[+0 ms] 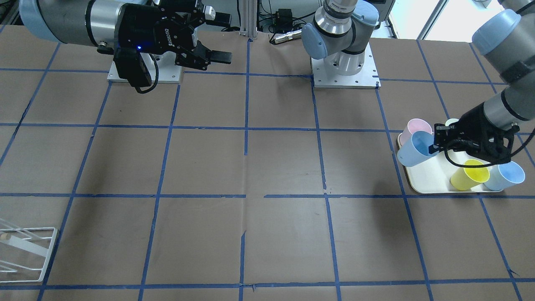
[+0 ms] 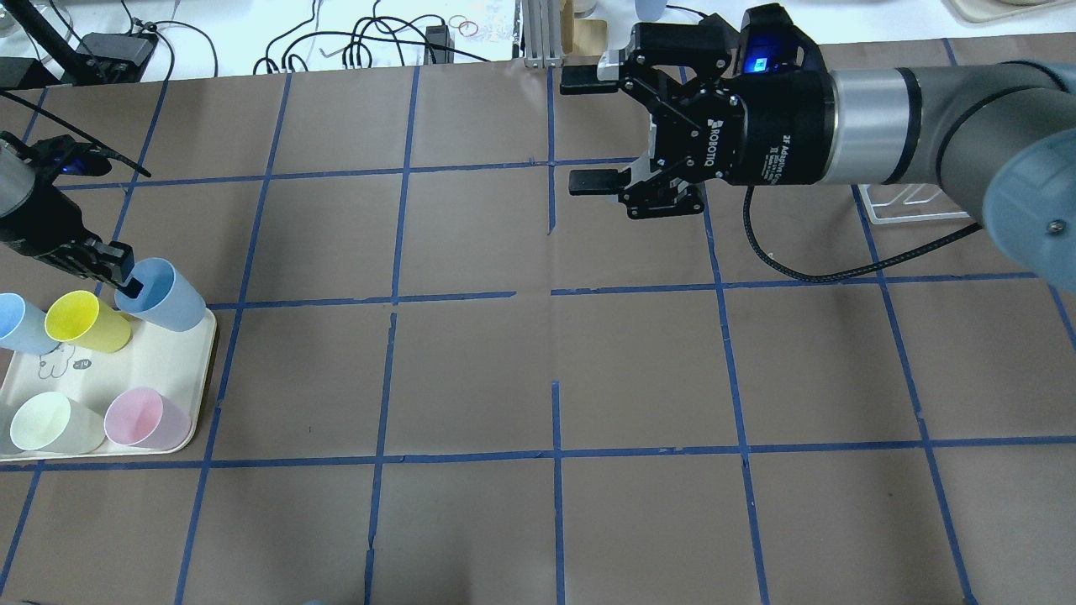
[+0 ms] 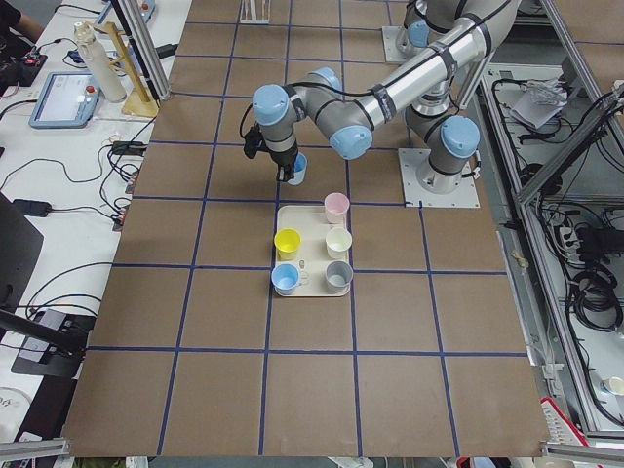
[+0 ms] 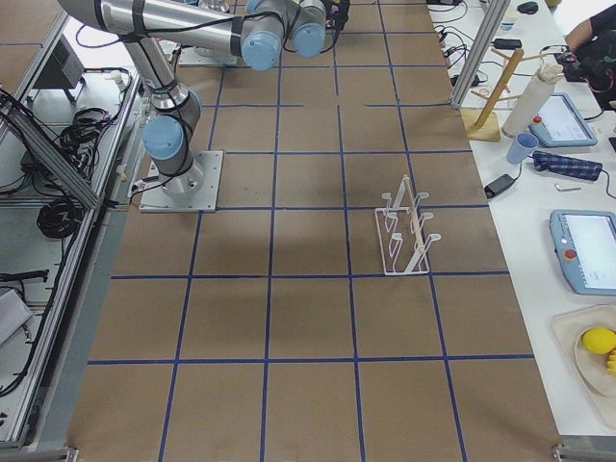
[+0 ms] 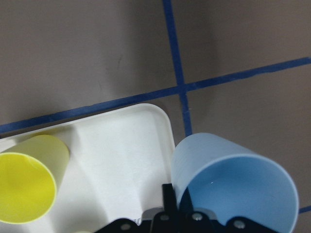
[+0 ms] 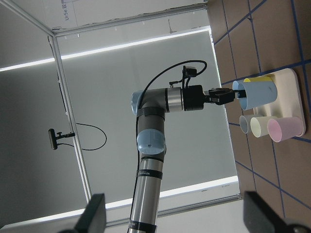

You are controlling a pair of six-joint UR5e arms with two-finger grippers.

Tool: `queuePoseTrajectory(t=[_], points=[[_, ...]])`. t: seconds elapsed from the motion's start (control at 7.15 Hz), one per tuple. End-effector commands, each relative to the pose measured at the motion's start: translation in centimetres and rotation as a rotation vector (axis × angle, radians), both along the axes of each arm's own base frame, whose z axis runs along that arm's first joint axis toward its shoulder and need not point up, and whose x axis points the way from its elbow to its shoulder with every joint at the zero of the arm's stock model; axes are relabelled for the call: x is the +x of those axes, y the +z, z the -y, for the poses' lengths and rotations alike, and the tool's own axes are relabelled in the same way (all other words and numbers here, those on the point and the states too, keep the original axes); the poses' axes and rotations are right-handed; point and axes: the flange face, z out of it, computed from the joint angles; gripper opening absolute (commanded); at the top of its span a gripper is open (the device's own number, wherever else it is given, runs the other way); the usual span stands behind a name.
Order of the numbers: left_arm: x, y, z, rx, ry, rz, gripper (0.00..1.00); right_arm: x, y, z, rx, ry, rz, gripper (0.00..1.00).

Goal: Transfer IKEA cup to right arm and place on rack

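Observation:
The IKEA cup (image 2: 168, 296) is dull blue and hangs tilted over the far corner of the cream tray (image 2: 181, 357). My left gripper (image 2: 126, 281) is shut on its rim, one finger inside. The cup also shows in the front view (image 1: 413, 148), the left wrist view (image 5: 233, 179) and the right wrist view (image 6: 257, 94). My right gripper (image 2: 580, 130) is open and empty, held high over the table's far middle, well apart from the cup. The white wire rack (image 4: 404, 231) stands on the robot's right side, and its corner shows in the front view (image 1: 25, 251).
On the tray stand a yellow cup (image 2: 80, 319), a paler sky-blue cup (image 2: 17, 323), a pink cup (image 2: 143, 418), a pale cream cup (image 2: 46, 423) and a grey cup (image 3: 338, 276). Blue tape lines grid the brown table. Both arm bases sit at the robot's edge.

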Motion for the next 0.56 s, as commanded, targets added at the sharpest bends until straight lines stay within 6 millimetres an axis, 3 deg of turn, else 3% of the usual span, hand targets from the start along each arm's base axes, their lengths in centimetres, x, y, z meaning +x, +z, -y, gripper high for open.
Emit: queuePoseTrajectory(t=[0.0, 0.28, 0.42], points=[[-7.0, 3.1, -2.5, 0.031, 0.043, -0.335, 0.00, 0.0, 0.4, 0.2, 0.046, -0.017, 0.032, 1.00], [-12.3, 5.8, -5.1, 0.099, 0.131, -0.625, 0.00, 0.0, 0.0, 0.3, 0.056, -0.017, 0.033, 1.00], [-16.2, 7.5, -6.1, 0.104, 0.126, -0.707, 0.00, 0.0, -0.1, 0.2, 0.058, -0.017, 0.032, 1.00]])
